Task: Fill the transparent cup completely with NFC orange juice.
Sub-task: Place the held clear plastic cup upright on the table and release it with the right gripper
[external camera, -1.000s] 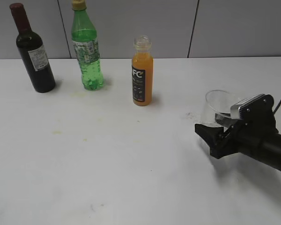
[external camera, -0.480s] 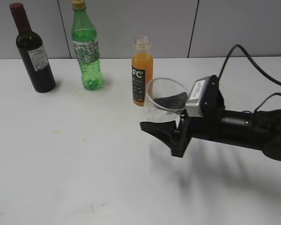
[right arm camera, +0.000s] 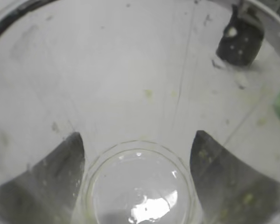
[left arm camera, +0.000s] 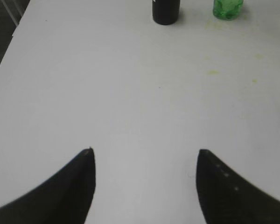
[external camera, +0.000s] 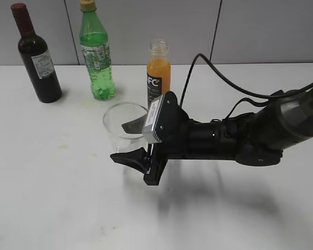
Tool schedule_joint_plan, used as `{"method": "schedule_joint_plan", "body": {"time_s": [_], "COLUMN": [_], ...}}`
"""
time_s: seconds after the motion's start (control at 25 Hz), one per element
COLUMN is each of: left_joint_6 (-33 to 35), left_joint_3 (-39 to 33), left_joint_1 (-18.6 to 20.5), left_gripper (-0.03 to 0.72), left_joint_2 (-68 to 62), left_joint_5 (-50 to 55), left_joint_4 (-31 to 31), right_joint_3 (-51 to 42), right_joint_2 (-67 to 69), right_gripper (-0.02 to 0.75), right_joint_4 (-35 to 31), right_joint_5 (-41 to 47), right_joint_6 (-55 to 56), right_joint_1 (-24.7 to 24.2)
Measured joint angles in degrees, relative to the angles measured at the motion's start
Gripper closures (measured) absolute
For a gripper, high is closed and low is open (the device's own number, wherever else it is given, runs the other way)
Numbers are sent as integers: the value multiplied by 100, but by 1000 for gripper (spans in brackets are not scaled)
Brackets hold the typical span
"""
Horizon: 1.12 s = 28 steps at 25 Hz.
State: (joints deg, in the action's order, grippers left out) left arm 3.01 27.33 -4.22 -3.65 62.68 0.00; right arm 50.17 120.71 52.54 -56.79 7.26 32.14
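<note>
The transparent cup is empty and sits between the fingers of my right gripper, which is shut on it, left of and in front of the NFC orange juice bottle. In the right wrist view the cup fills the frame, and the gripper has one finger on each side of it, seen through its wall. The bottle stands upright and is nearly full of orange liquid. My left gripper is open and empty over bare white table; it is out of the exterior view.
A dark wine bottle and a taller green plastic bottle stand at the back left; their bases show in the left wrist view. The right arm and its cable stretch across the table's right half.
My right gripper has carried the cup from the right side of the table leftwards, past the front of the juice bottle. The bottles have not moved.
</note>
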Motion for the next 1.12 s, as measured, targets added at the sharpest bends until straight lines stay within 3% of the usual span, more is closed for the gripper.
{"method": "schedule_joint_plan", "body": {"time_s": [0.72, 1.12], "left_joint_6": [0, 0], "left_joint_3": [0, 0], "left_joint_1": [0, 0], "left_gripper": [167, 167], "left_joint_2": [0, 0], "left_joint_5": [0, 0], "left_joint_4": [0, 0], "right_joint_3": [112, 122], "right_joint_2": [436, 436], "right_gripper": [209, 209], "right_joint_4": [817, 872], "right_joint_5": [388, 355], "right_joint_6": [60, 66], "right_joint_1": [19, 25]}}
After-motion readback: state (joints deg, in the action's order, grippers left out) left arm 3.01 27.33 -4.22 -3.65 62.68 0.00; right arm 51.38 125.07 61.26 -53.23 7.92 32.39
